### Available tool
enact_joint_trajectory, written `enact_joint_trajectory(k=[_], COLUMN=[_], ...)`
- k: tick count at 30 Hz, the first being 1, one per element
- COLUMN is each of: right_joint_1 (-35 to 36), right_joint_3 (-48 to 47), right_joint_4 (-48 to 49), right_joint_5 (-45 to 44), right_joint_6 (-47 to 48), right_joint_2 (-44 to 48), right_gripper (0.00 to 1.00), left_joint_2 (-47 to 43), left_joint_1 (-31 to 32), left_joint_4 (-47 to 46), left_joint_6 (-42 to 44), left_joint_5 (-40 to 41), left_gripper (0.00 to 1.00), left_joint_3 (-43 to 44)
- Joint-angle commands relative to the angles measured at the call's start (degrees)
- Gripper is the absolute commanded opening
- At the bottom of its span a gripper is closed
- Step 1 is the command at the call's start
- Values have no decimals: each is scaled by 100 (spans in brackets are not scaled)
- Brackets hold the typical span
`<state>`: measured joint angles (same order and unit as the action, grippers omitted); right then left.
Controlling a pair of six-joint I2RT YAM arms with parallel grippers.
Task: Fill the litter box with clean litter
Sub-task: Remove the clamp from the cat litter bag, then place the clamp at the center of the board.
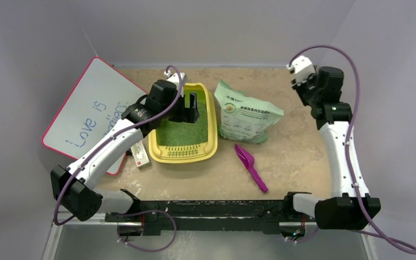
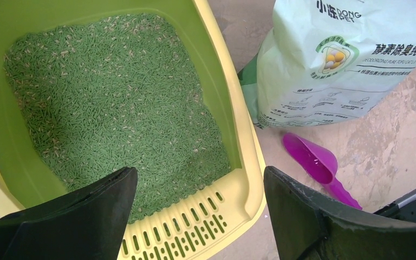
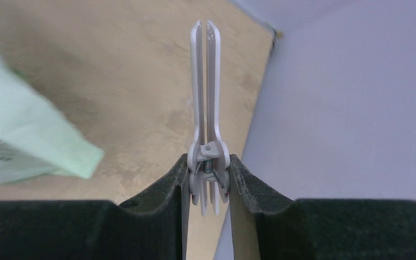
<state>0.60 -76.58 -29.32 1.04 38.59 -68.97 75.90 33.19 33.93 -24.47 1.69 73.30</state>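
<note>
The sandy table (image 1: 303, 146) fills most of what I see, with a pink-edged whiteboard (image 1: 86, 108) lying across its left side. Next in size is the yellow litter box (image 1: 184, 154), left of the middle with its slotted end toward the arms. Just to its right the pale green bag (image 1: 249, 116) stands upright. I cannot tell whether the bag's mouth is open. The litter (image 2: 114, 108) is in the box, a green bed covering nearly the whole floor. The left arm (image 1: 108, 146) reaches over the box, its jaws spread wide above the granules and holding nothing. The right arm (image 1: 338, 146) is raised well apart at the far right, its jaws pinching a long white clip (image 3: 206, 81) near the hinge. A purple scoop (image 1: 251, 167) lies on the table in front of the bag, touching neither bag nor box. To my eye the filling is about done, and what remains is evening the bed. That wants a low, slow sweep along the length of the box. The jaws should keep off the rim so the light box neither slides nor tips, and stop short of the walls so nothing spills over.
</note>
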Motion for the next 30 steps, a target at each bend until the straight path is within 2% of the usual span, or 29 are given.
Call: enact_joint_trajectory(k=[1, 3, 7, 11, 14, 17, 23, 27, 30], right_joint_1=[-720, -920, -1542, -1840, -1951, -1979, -1993, -1991, -1990], right_joint_3=[51, 319, 1036, 1863, 2494, 2826, 2727, 2778, 2806], right_joint_4=[368, 398, 446, 588, 1054, 1386, 1306, 1374, 1333], right_joint_5=[-625, -758, 12, 846, 1478, 1662, 1802, 1926, 1471], right_joint_6=[-1878, -2735, -3936, -4594, -4973, -5179, -5088, -5036, -4976], right_joint_2=[-179, -143, -60, -163, -275, -533, -1265, -1464, -1449], right_gripper=[18, 23, 23, 22, 22, 22, 23, 28, 34], left_joint_2=[-121, -155, -188, -206, -216, -239, -351, -372, -377], left_joint_1=[25, 28, 30, 25, 30, 30, 30, 30, 30], left_joint_4=[-125, -130, -133, -111, -97, -104, -117, -56, -42], left_joint_6=[82, 83, 87, 131, 158, 162, 161, 163, 161], left_joint_5=[59, 99, 119, 121, 132, 105, 127, 170, 178], left_gripper=[86, 86, 86, 86, 86, 86, 86, 86, 86], left_joint_3=[251, 236, 220, 181, 168, 197, 202, 222, 228])
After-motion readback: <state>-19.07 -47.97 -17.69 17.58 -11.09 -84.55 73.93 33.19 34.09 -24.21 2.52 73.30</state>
